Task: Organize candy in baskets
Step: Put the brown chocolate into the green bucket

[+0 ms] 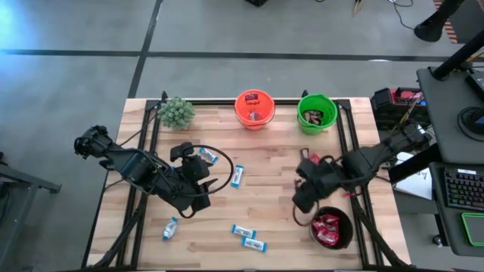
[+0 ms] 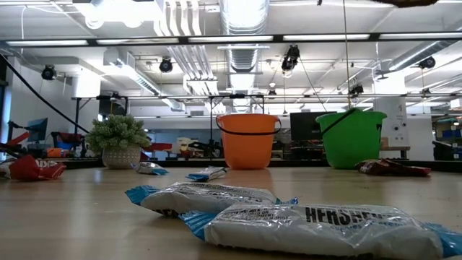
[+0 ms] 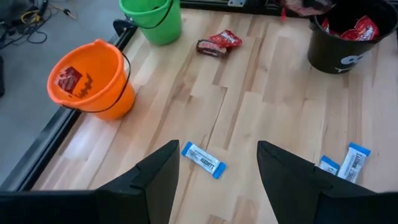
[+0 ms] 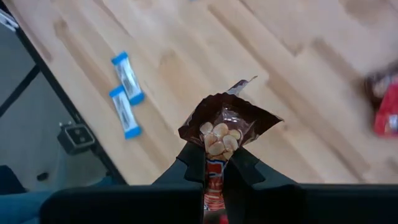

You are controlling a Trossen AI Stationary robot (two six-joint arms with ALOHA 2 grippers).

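Right pincer (image 4: 214, 163) clamps a crinkly dark-brown candy packet (image 4: 227, 127) above the wooden bench (image 1: 272, 162) — left pincer (image 3: 217, 180) hangs half open, empty, over a blue-and-white bar (image 3: 203, 160).

From above, the right gripper (image 1: 302, 198) hides whatever it grips. In its wrist view the packet (image 4: 227, 134) sticks out from between the fingers, and a red blur (image 4: 387, 107) is cut by the edge. The black basket (image 3: 348, 40) is cropped, and the wrappers inside the green basket (image 1: 316, 113) are too small to tell apart.
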